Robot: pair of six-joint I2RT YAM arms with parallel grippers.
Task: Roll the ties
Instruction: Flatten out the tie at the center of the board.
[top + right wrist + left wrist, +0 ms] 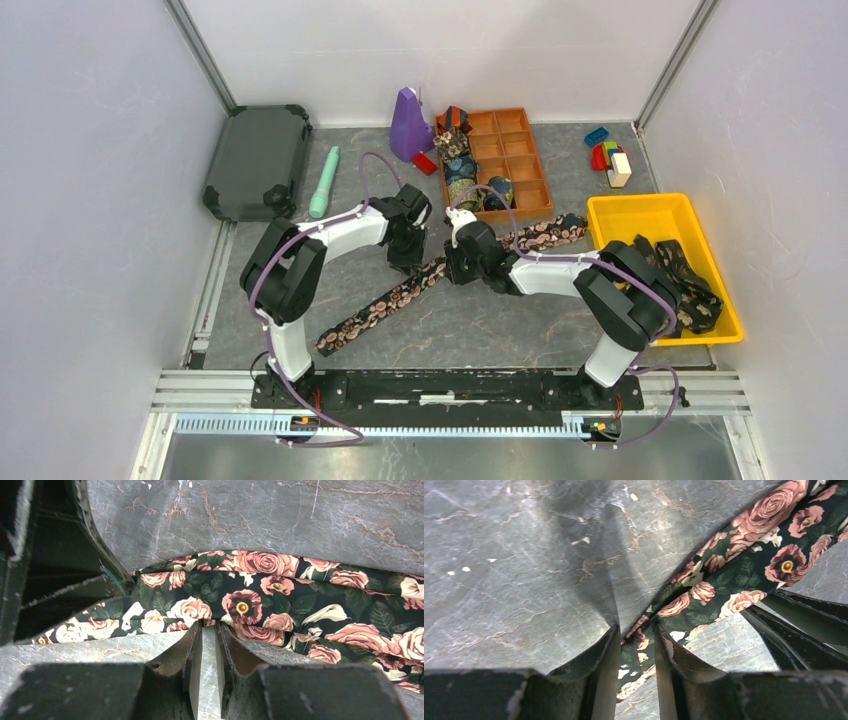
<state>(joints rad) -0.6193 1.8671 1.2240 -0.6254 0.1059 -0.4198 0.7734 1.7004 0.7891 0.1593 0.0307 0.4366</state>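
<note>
Left gripper (pixel 636 630) pinching floral tie (pixel 744 575) between jaws; right gripper (pixel 209 626) nipping only edge nearest it. Shallow bite may slip, skewing roll.

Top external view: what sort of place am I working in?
Probably a robot test cell: blank white panels, an aluminium base rail, staged props like the orange tray and yellow bin.

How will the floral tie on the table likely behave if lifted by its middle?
Probably floppy: the floral tie lies flat as a thin strip and bunches where the left gripper pinches it. Lifted, its ends would likely droop. Flat, it shouldn't roll, though it may slide on the smooth table.
</note>
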